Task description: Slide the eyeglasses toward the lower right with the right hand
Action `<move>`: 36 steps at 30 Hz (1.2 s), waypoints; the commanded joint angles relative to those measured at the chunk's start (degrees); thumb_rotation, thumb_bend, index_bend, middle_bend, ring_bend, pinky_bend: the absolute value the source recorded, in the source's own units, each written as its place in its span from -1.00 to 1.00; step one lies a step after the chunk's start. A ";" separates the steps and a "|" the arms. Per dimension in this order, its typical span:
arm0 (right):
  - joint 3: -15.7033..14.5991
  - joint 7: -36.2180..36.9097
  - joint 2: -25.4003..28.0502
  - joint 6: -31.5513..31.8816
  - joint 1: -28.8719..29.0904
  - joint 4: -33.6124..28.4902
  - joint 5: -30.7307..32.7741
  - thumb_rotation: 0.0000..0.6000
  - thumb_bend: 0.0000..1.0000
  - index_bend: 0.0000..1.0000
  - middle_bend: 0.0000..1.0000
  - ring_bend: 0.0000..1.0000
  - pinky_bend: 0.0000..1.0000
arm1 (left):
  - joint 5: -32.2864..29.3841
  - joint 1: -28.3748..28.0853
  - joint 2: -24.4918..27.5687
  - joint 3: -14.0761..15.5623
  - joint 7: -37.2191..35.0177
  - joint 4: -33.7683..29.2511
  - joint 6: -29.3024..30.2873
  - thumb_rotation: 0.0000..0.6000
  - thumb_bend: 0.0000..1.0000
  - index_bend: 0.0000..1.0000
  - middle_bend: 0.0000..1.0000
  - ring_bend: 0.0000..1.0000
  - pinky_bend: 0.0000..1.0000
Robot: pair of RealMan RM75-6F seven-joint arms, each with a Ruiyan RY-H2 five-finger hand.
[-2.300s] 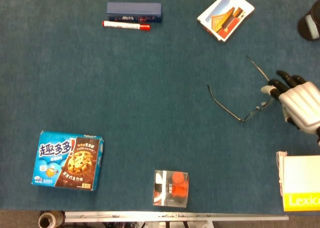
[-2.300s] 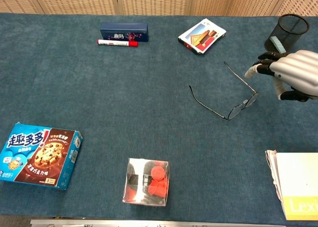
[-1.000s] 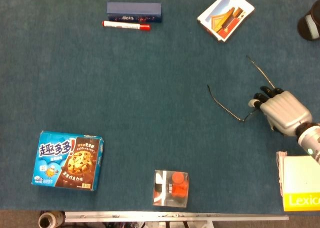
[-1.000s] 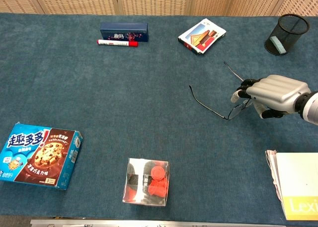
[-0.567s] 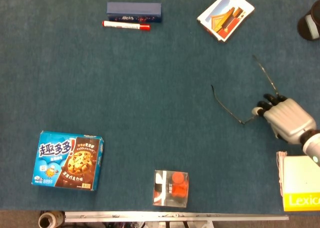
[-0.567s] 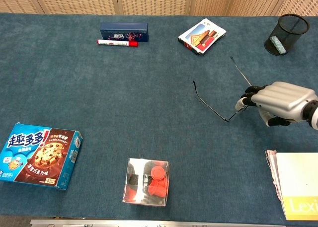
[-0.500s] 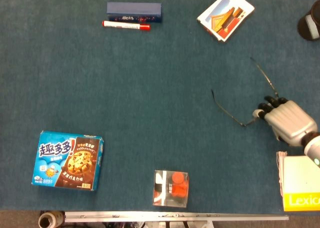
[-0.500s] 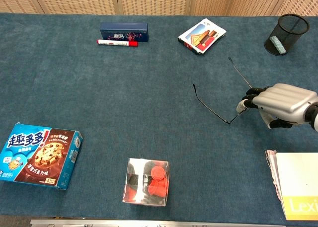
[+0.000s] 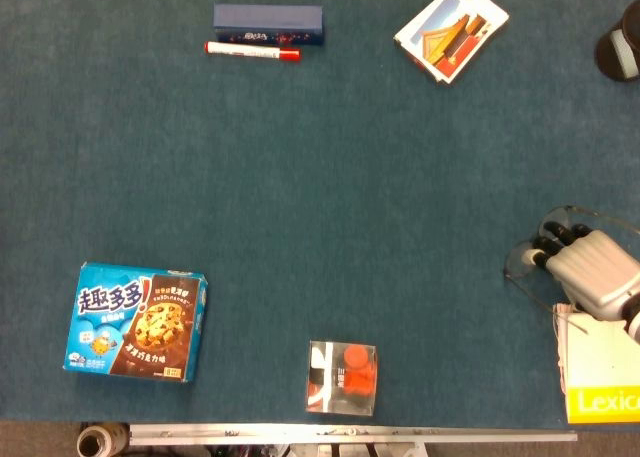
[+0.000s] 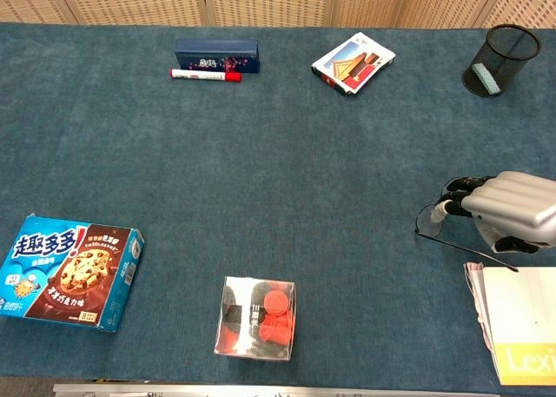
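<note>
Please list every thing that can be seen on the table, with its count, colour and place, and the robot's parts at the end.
eyeglasses: 1, thin dark wire frame, right side, under the right hand's fingertips
cookie box: 1, blue, front left
clear box: 1, transparent with red pieces inside, front centre
pen box: 1, dark blue, back left
marker: 1, white with red cap, just in front of the pen box
card pack: 1, white with a red picture, back right
mesh cup: 1, black, back right corner
booklet: 1, white and yellow, front right corner
right hand: 1, silver with dark fingertips, touching the eyeglasses

Blue table point(image 9: 330, 197): cookie box point(image 9: 137, 320), eyeglasses point(image 9: 525, 262)
</note>
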 commanded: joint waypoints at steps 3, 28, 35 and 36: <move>-0.12 1.18 0.08 0.62 -0.79 0.68 -1.55 1.00 1.00 -0.54 -0.62 -0.85 -0.59 | 0.12 -0.04 0.00 0.06 0.21 -0.10 -0.02 1.00 -0.56 -0.15 -0.43 -0.40 -0.09; 1.29 1.81 -1.28 -1.20 -0.12 2.67 0.38 1.00 1.00 -0.54 -0.62 -0.85 -0.59 | 0.05 0.14 0.23 -0.03 -0.43 -0.19 0.17 1.00 -0.56 -0.15 -0.43 -0.40 -0.09; 1.29 2.27 -1.52 -1.36 -0.13 2.56 -0.21 1.00 1.00 -0.54 -0.62 -0.85 -0.59 | 0.05 0.14 0.24 0.01 -0.41 -0.20 0.09 1.00 -0.56 -0.15 -0.43 -0.40 -0.09; 1.26 2.36 -1.50 -1.31 -0.18 2.56 -0.35 1.00 1.00 -0.54 -0.62 -0.85 -0.59 | 0.04 0.14 0.25 0.01 -0.42 -0.20 0.08 1.00 -0.56 -0.15 -0.43 -0.40 -0.09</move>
